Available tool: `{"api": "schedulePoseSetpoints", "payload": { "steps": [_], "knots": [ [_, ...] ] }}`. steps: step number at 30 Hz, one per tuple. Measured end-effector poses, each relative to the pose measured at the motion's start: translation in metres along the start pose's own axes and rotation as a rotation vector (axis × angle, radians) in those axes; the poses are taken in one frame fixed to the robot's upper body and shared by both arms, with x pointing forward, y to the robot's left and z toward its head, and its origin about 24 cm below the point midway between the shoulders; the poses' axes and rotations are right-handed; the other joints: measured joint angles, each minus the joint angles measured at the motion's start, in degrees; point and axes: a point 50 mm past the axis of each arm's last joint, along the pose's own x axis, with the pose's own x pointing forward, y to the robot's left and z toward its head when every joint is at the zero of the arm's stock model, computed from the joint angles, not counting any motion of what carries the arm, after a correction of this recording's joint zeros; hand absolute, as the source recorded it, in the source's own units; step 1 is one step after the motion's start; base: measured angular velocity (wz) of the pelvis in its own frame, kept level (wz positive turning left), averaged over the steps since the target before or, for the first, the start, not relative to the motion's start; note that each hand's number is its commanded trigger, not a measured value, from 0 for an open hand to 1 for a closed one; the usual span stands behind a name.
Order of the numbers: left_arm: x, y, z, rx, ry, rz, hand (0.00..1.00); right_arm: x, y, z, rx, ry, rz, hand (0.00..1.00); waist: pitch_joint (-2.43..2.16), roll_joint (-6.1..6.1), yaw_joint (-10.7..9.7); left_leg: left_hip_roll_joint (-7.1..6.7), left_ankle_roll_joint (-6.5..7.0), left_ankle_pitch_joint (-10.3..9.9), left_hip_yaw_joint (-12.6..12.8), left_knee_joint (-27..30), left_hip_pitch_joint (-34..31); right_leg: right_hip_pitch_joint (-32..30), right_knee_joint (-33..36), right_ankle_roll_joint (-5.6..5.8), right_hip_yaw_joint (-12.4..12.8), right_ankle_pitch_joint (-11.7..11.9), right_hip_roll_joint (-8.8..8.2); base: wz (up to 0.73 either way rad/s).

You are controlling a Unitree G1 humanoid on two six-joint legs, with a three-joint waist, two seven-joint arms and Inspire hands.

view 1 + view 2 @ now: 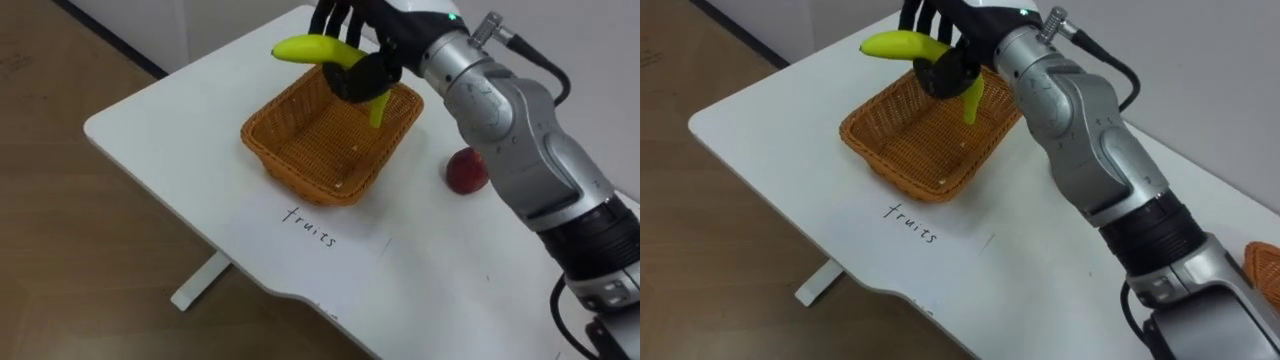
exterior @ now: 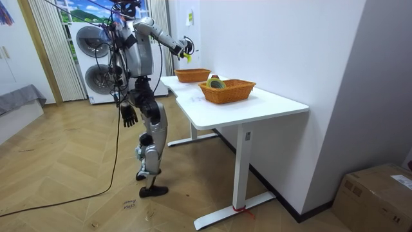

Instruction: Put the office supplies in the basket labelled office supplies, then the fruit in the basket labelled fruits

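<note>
While my right hand (image 1: 357, 72) clamps a curved yellow banana (image 1: 300, 47), green-stemmed, over the basket (image 1: 285, 165), left eye view catches a red apple (image 1: 465, 172); room view, my left hand (image 2: 129, 116) hanging slack.

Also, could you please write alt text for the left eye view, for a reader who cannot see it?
The robot's right hand holds a curved yellow banana over a woven wicker basket on a white table. A round red fruit lies on the table to the basket's right, beside the robot's arm.
</note>
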Motion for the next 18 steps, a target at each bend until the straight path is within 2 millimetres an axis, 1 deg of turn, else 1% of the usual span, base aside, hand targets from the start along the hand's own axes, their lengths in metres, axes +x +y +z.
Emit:
{"api": "schedulePoseSetpoints", "payload": {
  "steps": [2,3,4,5,6,18],
  "knots": [
    [0.0000,0.0000,0.0001,0.000,0.000,0.001,0.00,0.0000,0.0000,0.0001,0.000,-0.001,-0.001,1.00,-0.03,0.12,0.0,0.00,0.00,0.0,0.0,0.1,0.0,0.0,0.0,0.00,0.0,0.0,0.01,0.00],
    [0.0000,0.0001,0.0002,0.000,0.000,0.002,0.00,0.0000,-0.0002,0.0004,-0.001,-0.004,-0.003,0.60,-0.01,0.16,0.0,0.00,0.00,0.0,0.0,0.1,0.0,0.0,0.0,0.00,0.0,0.0,0.02,0.00],
    [0.0000,0.0002,-0.0003,0.000,0.001,0.005,0.00,0.0000,-0.0003,0.0008,0.000,-0.009,-0.007,0.34,0.00,0.19,0.1,0.00,0.00,0.0,0.1,0.2,0.0,0.0,0.0,0.00,-0.1,0.0,0.02,-0.03],
    [0.0000,0.0003,-0.0005,0.001,0.002,0.007,0.00,0.0000,-0.0004,0.0009,0.000,-0.009,-0.009,0.14,-0.01,0.20,0.1,0.00,-0.01,0.0,0.1,0.2,0.0,0.0,0.0,0.00,-0.1,0.0,0.02,0.00],
    [0.0000,0.0005,-0.0012,0.001,0.005,0.012,0.00,0.0000,-0.0006,0.0010,0.000,-0.010,-0.011,0.00,-0.01,0.20,0.1,0.00,-0.01,0.0,0.1,0.2,0.0,0.1,0.0,0.00,0.0,0.0,0.02,0.00],
    [0.0000,0.0008,-0.0042,0.001,0.017,0.017,0.00,-0.0001,-0.0007,0.0024,-0.001,-0.022,-0.012,0.00,-0.04,0.17,0.2,0.00,-0.01,0.0,0.3,0.2,0.1,0.0,0.0,0.00,-0.1,0.0,0.01,0.00]
  ]
}}
